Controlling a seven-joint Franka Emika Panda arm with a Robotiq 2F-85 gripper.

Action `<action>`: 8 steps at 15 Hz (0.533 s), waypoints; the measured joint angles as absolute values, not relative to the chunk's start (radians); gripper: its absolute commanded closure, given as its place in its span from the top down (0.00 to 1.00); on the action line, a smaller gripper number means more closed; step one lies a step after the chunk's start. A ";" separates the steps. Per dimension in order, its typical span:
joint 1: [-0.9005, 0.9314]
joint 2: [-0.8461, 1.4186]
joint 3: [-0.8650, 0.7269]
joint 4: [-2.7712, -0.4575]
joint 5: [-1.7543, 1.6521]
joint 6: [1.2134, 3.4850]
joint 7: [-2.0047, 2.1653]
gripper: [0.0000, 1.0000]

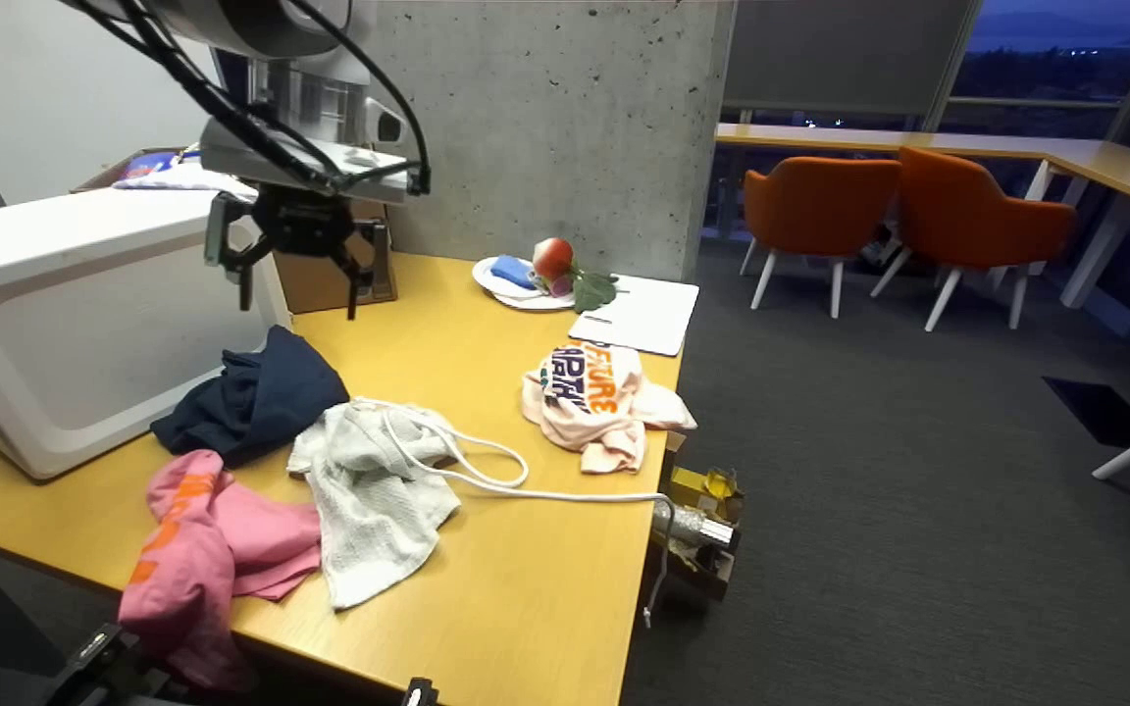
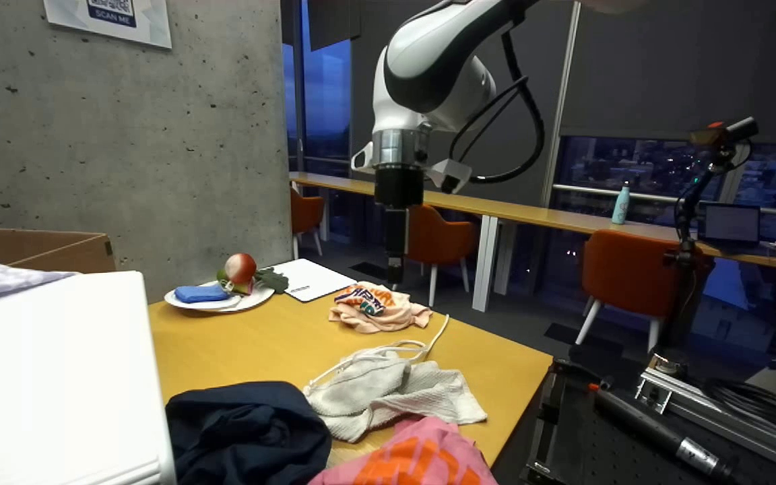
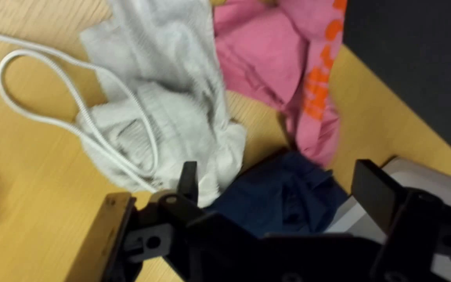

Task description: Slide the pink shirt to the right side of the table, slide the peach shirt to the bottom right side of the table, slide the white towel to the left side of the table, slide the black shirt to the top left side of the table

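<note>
Jaws: spread wide, holding nothing, raised above the tabletop (image 1: 536, 588). Dark shirt (image 1: 256, 397): bunched beside white bin (image 1: 133, 343). White towel (image 1: 379, 529): touching dark shirt; long axis runs toward the near edge in an exterior view; white rope (image 1: 575, 496) on top. Pink shirt (image 1: 217, 559): lengthwise over that edge, orange lettering unreadable. Peach shirt (image 1: 604, 417): crumpled at side edge, "TURE" legible. Wall sign (image 2: 108, 20): "SCAN ME."

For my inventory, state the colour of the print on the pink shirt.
Orange; the print on the pink shirt shows best in the wrist view.
</note>
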State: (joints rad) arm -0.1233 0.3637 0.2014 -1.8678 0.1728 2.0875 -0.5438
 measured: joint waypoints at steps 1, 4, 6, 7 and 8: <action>-0.116 0.343 0.202 -1.913 0.183 2.072 -0.549 1.00; -0.091 0.342 0.195 -1.999 0.182 2.079 -0.557 1.00; -0.077 0.372 0.191 -2.021 0.177 2.104 -0.566 1.00; -0.069 0.391 0.186 -2.023 0.164 2.118 -0.567 1.00; -0.061 0.412 0.179 -2.023 0.138 2.135 -0.561 1.00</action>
State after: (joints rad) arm -0.0610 0.4122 0.1794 -2.0225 0.1377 2.1351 -0.5612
